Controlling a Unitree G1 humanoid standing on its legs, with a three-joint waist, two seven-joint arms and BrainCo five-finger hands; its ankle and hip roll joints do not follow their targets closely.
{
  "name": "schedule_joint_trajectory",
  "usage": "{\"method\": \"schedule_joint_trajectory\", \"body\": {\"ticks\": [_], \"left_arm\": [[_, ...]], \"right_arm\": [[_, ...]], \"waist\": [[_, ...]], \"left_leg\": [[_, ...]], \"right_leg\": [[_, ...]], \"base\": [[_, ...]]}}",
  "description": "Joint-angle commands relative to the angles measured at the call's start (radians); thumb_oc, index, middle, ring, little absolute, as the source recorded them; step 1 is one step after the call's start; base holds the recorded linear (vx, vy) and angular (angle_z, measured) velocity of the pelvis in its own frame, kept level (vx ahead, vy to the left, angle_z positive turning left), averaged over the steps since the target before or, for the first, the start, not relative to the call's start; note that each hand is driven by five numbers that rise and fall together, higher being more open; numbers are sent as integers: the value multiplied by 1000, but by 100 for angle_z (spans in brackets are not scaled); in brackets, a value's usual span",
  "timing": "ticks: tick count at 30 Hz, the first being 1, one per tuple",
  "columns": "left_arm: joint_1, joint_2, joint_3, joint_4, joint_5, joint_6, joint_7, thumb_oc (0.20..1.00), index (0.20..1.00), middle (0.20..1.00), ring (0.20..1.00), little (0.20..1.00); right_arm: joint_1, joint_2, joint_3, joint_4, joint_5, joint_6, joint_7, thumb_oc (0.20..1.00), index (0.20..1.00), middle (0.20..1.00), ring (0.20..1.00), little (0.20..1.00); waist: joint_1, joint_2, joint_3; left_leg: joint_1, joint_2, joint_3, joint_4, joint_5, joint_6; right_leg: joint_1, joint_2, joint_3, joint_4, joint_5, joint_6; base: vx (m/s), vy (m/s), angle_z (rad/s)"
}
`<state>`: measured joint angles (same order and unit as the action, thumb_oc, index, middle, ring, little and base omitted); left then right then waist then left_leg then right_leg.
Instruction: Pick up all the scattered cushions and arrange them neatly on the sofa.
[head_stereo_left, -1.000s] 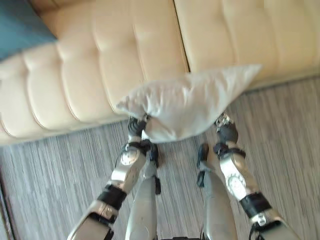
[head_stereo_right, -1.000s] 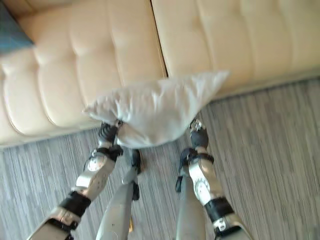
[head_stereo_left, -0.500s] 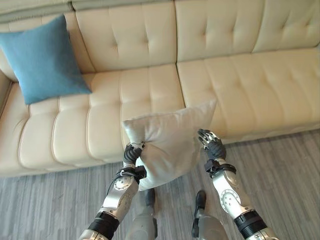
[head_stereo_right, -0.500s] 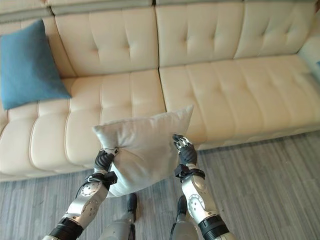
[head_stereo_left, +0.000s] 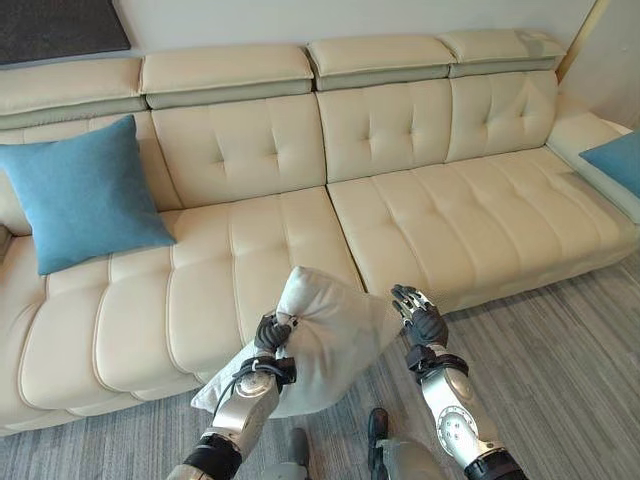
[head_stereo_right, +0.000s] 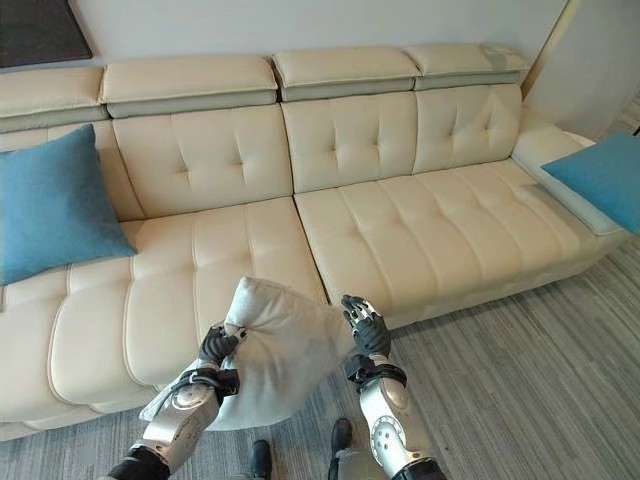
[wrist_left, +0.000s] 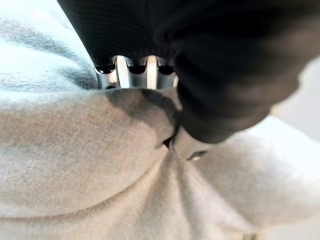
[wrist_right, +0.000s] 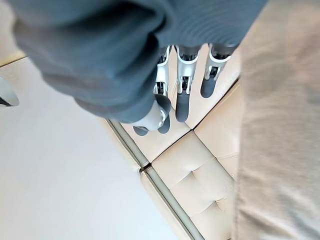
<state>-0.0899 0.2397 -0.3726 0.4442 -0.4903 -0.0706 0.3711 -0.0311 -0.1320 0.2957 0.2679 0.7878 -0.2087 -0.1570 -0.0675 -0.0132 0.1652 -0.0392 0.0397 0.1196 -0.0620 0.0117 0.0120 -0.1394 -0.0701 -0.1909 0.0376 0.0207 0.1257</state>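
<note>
— Far off to the left of the left hand?
— Blue cushion (head_stereo_left: 85, 205), propped against the backrest at that end of the cream sofa (head_stereo_left: 420, 215).

— And the left hand (head_stereo_left: 271, 335) itself?
— Curled shut on an upper fold of the grey cushion (head_stereo_left: 325, 345), fabric bunched between fingers (wrist_left: 131, 67) and thumb in the wrist view.

— Where exactly is that grey cushion?
— Held in the air between the two hands, just in front of the seat edge, near the seam between the two seat sections. Tilted, one corner up toward the seat, the lower corner hanging down past the left wrist toward the striped grey floor (head_stereo_left: 560, 360).

— Right hand (head_stereo_left: 421, 315)?
— Just beside the cushion's right edge, fingers (wrist_right: 182, 100) straight and slightly spread, curled round nothing. Cannot tell whether actually touching the fabric; cushion edge right alongside in the wrist view, with sofa tufting past the fingertips.

— Farther right of that hand?
— Second blue cushion (head_stereo_right: 600, 180), lying on the far right end of the sofa, well apart from both hands.
</note>
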Motion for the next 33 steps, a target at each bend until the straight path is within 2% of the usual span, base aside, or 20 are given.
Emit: {"method": "schedule_joint_trajectory", "body": {"ticks": [1, 3, 5, 6, 7, 8, 9, 11, 12, 13, 16, 17, 18, 21, 22, 28, 33], "left_arm": [[-111, -36, 49, -132, 23, -114, -33, 200, 200, 200, 200, 200], [-92, -41, 59, -149, 12, -117, -40, 200, 200, 200, 200, 200], [-87, -43, 61, -146, 9, -116, -39, 200, 200, 200, 200, 200], [-82, -43, 65, -151, 5, -117, -36, 200, 200, 200, 200, 200], [-78, -42, 68, -166, 3, -119, -37, 200, 200, 200, 200, 200], [-75, -40, 71, -189, -4, -123, -32, 200, 200, 200, 200, 200], [-75, -40, 71, -189, -4, -123, -32, 200, 200, 200, 200, 200], [-84, -35, 64, -218, -11, -133, -30, 200, 200, 200, 200, 200], [-84, -29, 66, -260, -14, -138, -29, 200, 200, 200, 200, 200], [-84, -29, 66, -261, -14, -138, -29, 200, 200, 200, 200, 200], [-65, -16, 63, -342, -32, -136, -51, 200, 200, 200, 200, 200], [-52, -8, 57, -373, -36, -134, -61, 200, 200, 200, 200, 200], [-33, 2, 48, -428, -54, -128, -85, 200, 200, 200, 200, 200], [-17, 8, 46, -487, -73, -119, -112, 200, 200, 200, 200, 200], [23, 11, 43, -530, -109, -116, -145, 200, 200, 200, 200, 200], [100, 17, 34, -624, -223, -94, -209, 200, 200, 200, 200, 200], [176, 49, 38, -733, -348, -76, -273, 200, 200, 200, 200, 200]], "right_arm": [[-1, 14, -36, -20, 13, -45, 18, 200, 200, 200, 200, 200], [23, 2, -79, 10, 5, -49, -3, 200, 200, 200, 200, 200], [33, 3, -89, 19, 4, -52, -13, 200, 200, 200, 200, 200], [43, 2, -104, 43, -1, -51, -24, 401, 401, 401, 401, 401], [57, -1, -118, 70, -25, -46, -43, 1000, 1000, 1000, 1000, 1000], [69, -2, -143, 115, -39, -49, -71, 1000, 1000, 1000, 1000, 1000], [69, -2, -143, 115, -39, -49, -71, 1000, 1000, 1000, 1000, 1000], [56, -3, -170, 185, -35, -51, -96, 1000, 1000, 1000, 1000, 1000], [43, -1, -205, 265, -42, -48, -127, 1000, 1000, 1000, 1000, 1000], [42, -1, -205, 266, -42, -49, -127, 1000, 1000, 1000, 1000, 1000], [-7, 16, -262, 408, 20, -50, -155, 1000, 1000, 1000, 1000, 1000], [-25, 23, -270, 451, 42, -45, -156, 1000, 1000, 1000, 1000, 1000], [-61, 19, -289, 532, 62, -30, -161, 1000, 1000, 1000, 1000, 1000], [-95, 14, -300, 581, 80, -14, -158, 1000, 1000, 1000, 1000, 1000], [-108, 24, -307, 612, 107, -4, -144, 1000, 1000, 1000, 1000, 1000], [-146, 38, -318, 650, 165, -1, -122, 1000, 1000, 1000, 1000, 1000], [-201, 24, -328, 677, 169, 7, -109, 1000, 1000, 1000, 1000, 1000]], "waist": [[11, -6, -33], [3, -2, -56], [-1, -1, -59], [-4, 1, -62], [-6, 1, -60], [-3, -2, -48], [-4, -2, -48], [3, -7, -25], [8, -8, -13], [8, -8, -12], [16, -7, -13], [20, 1, -17], [27, 15, -23], [32, 25, -19], [41, 41, -28], [58, 61, -38], [87, 75, -29]], "left_leg": [[198, -61, 23, -25, -68, -41], [197, -47, 11, 21, -42, -63], [198, -43, 4, 39, -40, -68], [193, -38, 1, 80, -34, -78], [180, -33, -2, 137, -29, -87], [133, -33, -5, 251, -8, -102], [130, -33, -6, 256, -10, -102], [47, -38, -16, 423, 9, -121], [9, -33, -9, 454, 11, -115], [9, -34, -9, 455, 11, -115], [5, -35, 6, 307, -44, -76], [21, -36, 1, 189, -52, -71], [23, -28, -11, 42, 15, -82], [16, -23, 9, 12, 51, -93], [46, -18, 18, -25, 55, -96], [86, -17, 20, -25, 34, -99], [80, -23, 11, -25, 25, -91]], "right_leg": [[59, 42, 3, -113, 36, 13], [101, 52, 7, -125, 19, -10], [114, 55, 3, -125, 10, -15], [126, 58, 4, -125, 2, -22], [140, 58, 2, -125, -8, -29], [163, 54, -6, -125, -21, -41], [163, 55, -7, -125, -20, -41], [179, 48, -13, -125, -29, -55], [190, 42, -25, -125, -42, -60], [190, 42, -25, -125, -42, -60], [193, 26, -34, -125, -50, -50], [192, 26, -35, -125, -52, -46], [191, 27, -40, -125, -54, -45], [195, 24, -44, -125, -63, -45], [201, 33, -44, -125, -75, -48], [219, 36, -47, -125, -89, -51], [208, 29, -55, -125, -91, -46]], "base": [[306, -185, 17], [282, -203, 33], [225, -171, 25], [248, -208, 15], [245, -259, 11], [150, -181, 9], [104, -176, 10], [67, -153, 14], [70, -136, 20], [70, -111, 17], [89, -45, 0], [133, 4, 27], [99, 12, 30], [80, 33, 19], [114, 51, 5], [94, 44, 4], [33, 35, 6]]}}
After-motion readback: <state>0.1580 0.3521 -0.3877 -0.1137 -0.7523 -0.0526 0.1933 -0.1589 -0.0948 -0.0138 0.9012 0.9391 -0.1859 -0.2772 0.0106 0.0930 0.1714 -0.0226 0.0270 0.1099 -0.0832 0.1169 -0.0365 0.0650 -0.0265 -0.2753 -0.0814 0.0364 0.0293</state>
